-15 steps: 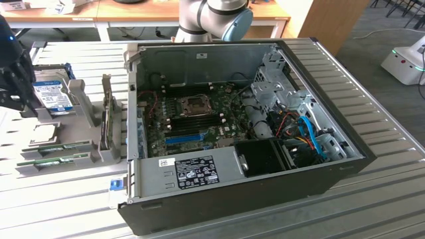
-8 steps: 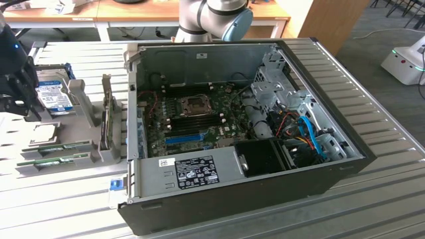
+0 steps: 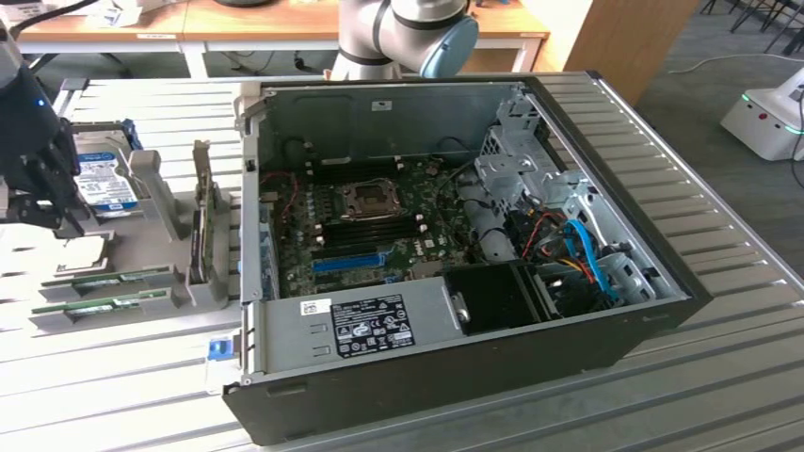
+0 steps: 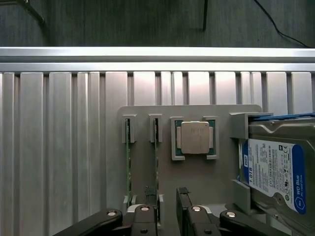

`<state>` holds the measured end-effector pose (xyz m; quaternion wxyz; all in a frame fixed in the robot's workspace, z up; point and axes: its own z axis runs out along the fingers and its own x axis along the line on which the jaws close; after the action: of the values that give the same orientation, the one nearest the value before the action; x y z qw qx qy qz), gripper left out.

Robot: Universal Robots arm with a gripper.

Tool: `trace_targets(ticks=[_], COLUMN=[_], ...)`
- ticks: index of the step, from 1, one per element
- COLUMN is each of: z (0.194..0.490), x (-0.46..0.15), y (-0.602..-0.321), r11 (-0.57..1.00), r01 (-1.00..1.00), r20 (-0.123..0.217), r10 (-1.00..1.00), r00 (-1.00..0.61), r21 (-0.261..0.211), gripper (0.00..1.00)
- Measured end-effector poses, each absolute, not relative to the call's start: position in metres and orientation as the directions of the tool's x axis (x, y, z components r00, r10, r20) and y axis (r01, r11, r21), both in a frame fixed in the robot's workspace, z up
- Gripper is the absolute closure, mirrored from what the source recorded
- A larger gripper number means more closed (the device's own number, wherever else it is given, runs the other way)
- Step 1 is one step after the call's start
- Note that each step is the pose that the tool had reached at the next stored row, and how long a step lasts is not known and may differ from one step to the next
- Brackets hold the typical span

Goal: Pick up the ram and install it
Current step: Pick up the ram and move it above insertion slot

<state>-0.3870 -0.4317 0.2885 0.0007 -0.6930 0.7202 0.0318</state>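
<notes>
On the holder (image 4: 197, 179), the ram (image 4: 156, 157) stands edgewise, lengthwise toward spread fingers (image 4: 183, 201).

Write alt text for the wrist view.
The open gripper hangs over a grey holder on a ribbed metal table. The holder carries two ram sticks on edge, a processor chip and a blue-labelled hard drive.

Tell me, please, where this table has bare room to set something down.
The ribbed metal table is bare in the exterior view's lower left, bordered by the grey holder and the open black computer case, and along the case's right. Crowded: the holder, with two green ram sticks, a square processor chip, a blue-labelled hard drive and the open gripper over it.
</notes>
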Motion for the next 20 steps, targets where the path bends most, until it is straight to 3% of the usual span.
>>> trace_targets(ticks=[20], z=[0.258], x=[-0.387], y=[-0.432], r11=[0.037], r01=[-0.998], r20=[-0.047], r10=[-0.998], r00=[-0.039], r21=[0.045], gripper=[0.70])
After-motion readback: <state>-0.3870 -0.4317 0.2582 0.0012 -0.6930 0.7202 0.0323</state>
